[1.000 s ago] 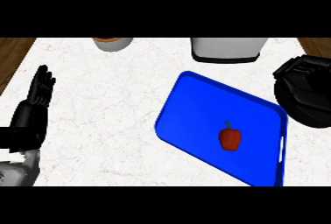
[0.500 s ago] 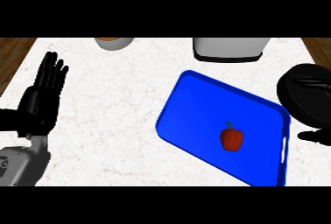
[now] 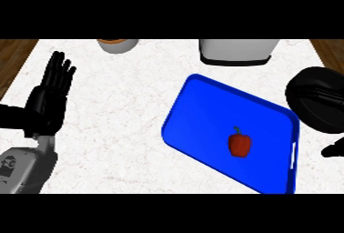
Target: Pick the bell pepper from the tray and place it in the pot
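bright, even light, faint shadows

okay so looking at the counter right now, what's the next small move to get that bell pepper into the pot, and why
Probably bring the right hand in over the blue tray toward the bell pepper. The pepper lies untouched on the tray, only a small part of that hand shows at the right edge beside the tray, and the black pot sits just beyond it. The left hand rests open at the far left.

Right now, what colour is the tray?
Bright blue tray, seen in the head view.
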### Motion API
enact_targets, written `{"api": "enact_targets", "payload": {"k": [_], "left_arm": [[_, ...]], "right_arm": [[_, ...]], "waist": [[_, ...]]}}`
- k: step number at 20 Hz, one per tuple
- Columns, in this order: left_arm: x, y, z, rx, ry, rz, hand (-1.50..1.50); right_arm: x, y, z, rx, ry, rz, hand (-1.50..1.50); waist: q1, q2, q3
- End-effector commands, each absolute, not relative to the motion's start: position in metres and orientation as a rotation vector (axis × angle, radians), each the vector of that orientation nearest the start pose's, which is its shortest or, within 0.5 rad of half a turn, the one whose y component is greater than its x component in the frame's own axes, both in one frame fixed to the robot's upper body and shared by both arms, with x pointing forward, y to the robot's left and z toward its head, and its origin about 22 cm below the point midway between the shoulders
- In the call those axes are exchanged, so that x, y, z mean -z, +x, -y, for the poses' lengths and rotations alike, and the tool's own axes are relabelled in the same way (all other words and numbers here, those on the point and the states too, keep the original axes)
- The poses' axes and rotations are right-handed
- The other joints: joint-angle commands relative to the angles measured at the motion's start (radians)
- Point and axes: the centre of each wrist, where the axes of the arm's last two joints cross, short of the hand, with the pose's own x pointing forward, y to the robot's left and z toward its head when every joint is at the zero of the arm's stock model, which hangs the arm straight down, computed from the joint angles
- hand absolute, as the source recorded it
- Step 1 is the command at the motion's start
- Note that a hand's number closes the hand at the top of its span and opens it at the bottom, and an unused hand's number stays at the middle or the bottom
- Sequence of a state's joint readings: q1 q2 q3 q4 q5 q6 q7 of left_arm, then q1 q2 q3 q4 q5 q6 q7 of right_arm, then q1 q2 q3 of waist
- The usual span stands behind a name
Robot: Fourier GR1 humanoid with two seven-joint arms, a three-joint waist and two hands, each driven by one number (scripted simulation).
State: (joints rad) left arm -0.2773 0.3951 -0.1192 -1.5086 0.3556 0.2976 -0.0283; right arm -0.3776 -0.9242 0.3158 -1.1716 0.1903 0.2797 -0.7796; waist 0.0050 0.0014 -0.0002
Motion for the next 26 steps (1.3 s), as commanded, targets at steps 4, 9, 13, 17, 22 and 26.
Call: {"api": "enact_targets", "payload": {"k": [4,9,13,17,22,26], "left_arm": [[-0.083,0.299,-0.272,-0.057,0.095,1.769,0.00],[-0.084,0.302,-0.269,-0.051,0.102,1.758,0.00],[-0.077,0.290,-0.269,-0.031,0.119,1.766,0.00],[-0.078,0.306,-0.273,-0.064,0.113,1.757,0.00],[-0.071,0.293,-0.267,-0.054,0.118,1.758,0.00],[-0.070,0.296,-0.274,-0.040,0.088,1.746,0.00]], "right_arm": [[-0.117,0.324,0.330,-1.554,-0.220,1.585,-1.50],[-0.086,0.304,0.303,-1.583,-0.242,1.474,-1.50],[-0.071,0.303,0.303,-1.583,-0.222,1.409,-1.50],[-0.060,0.301,0.284,-1.601,-0.186,1.392,-1.50],[-0.051,0.300,0.280,-1.606,-0.192,1.437,-1.50],[-0.031,0.297,0.275,-1.604,-0.174,1.478,-1.50]], "waist": [[0.001,-0.003,-0.001],[-0.005,-0.004,0.000],[-0.002,-0.003,0.000],[-0.004,-0.001,0.000],[-0.004,-0.002,0.000],[-0.003,-0.001,0.000]]}}
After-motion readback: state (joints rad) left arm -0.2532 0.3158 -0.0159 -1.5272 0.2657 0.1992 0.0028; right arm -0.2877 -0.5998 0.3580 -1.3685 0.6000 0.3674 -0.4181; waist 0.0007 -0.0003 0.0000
